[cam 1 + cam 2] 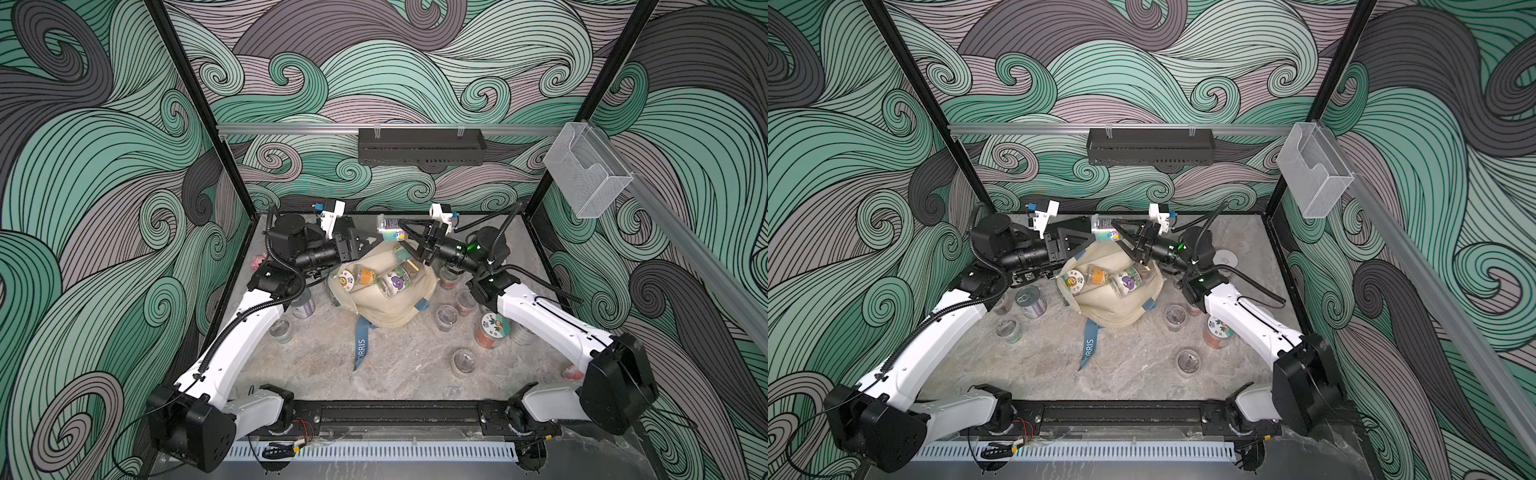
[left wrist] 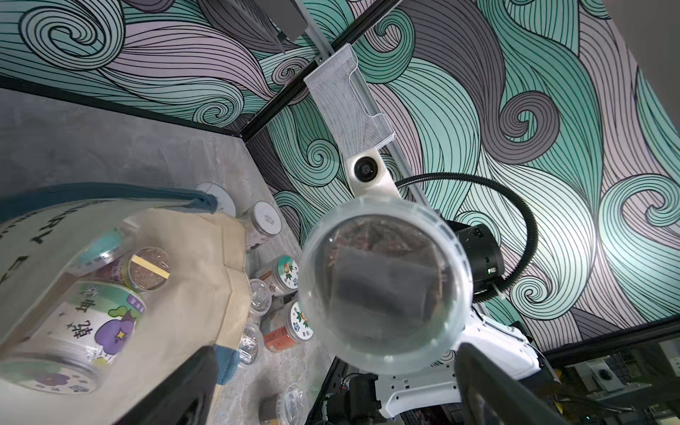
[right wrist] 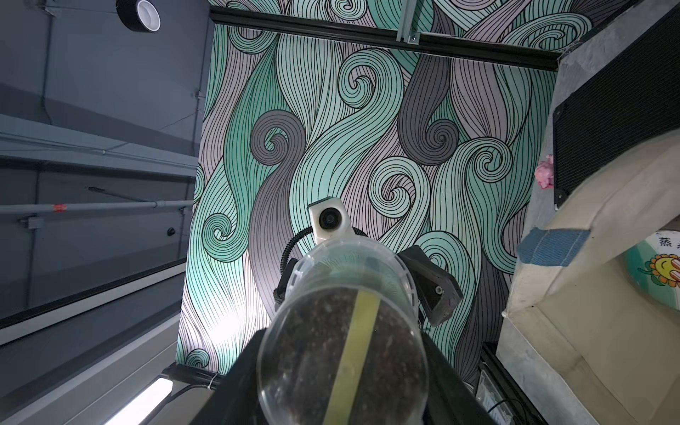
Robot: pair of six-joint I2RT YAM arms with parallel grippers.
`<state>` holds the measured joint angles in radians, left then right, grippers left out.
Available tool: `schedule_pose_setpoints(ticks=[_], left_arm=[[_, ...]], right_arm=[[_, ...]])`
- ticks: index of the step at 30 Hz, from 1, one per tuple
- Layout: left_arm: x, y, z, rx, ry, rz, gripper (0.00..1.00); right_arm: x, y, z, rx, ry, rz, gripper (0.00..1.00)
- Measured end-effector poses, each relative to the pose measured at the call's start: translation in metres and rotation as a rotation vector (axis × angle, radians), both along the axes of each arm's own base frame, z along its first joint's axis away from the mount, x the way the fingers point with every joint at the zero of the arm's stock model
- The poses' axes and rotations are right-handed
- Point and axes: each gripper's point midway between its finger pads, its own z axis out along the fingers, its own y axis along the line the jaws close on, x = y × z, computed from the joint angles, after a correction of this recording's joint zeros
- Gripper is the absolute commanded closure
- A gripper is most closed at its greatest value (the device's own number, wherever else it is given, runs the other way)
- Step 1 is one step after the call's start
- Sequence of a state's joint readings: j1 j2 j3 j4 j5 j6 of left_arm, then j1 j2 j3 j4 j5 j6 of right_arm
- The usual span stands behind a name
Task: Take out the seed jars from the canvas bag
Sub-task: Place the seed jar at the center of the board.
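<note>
The canvas bag (image 1: 390, 307) (image 1: 1113, 307) lies slumped mid-table with its mouth open upward. Several seed jars rest in the mouth, among them a purple-flower one (image 1: 395, 282) (image 2: 92, 323) and a sunflower-lidded one (image 1: 347, 280). Above the mouth my right gripper (image 1: 402, 232) (image 3: 342, 386) is shut on a clear seed jar (image 1: 390, 228) (image 3: 342, 349) of dark seeds with a yellow strip. That jar's lid (image 2: 382, 287) faces my left gripper (image 1: 368, 243) (image 2: 336, 353). The left gripper is open, with its fingers either side of the jar's end and not touching it.
More seed jars stand on the table: a silver-lidded one (image 1: 302, 305) and a small clear one (image 1: 281, 330) on the left, a sticker-lidded one (image 1: 492, 330) and small clear ones (image 1: 446, 318) (image 1: 463, 363) on the right. A pink toy (image 1: 259, 261) lies far left. A blue strap (image 1: 361, 347) trails forward.
</note>
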<state>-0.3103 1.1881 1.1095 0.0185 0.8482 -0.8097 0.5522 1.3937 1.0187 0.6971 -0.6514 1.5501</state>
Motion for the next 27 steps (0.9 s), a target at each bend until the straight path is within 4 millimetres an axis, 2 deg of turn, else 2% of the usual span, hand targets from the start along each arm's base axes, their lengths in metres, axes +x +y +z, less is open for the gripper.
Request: schedule_pose_setpoints(ticks=[8,19,23,27], left_arm=[[0.0,-0.01,0.01,-0.051,-0.006,-0.038,0.02],[-0.004,-0.015,0.022,-0.088,-0.016,-0.072,0.08],[-0.002,-0.017,0.023,-0.096,-0.001,-0.084,0.12],[-0.001,-0.018,0.022,-0.103,0.01,-0.09,0.22]], right_arm=[[-0.006,0.003,0.003,0.028,0.01,0.024,0.52],[-0.01,0.015,-0.005,0.026,0.027,0.058,0.52],[-0.012,0.017,-0.004,0.029,0.023,0.066,0.52],[-0.013,0.017,-0.002,0.033,0.015,0.073,0.52]])
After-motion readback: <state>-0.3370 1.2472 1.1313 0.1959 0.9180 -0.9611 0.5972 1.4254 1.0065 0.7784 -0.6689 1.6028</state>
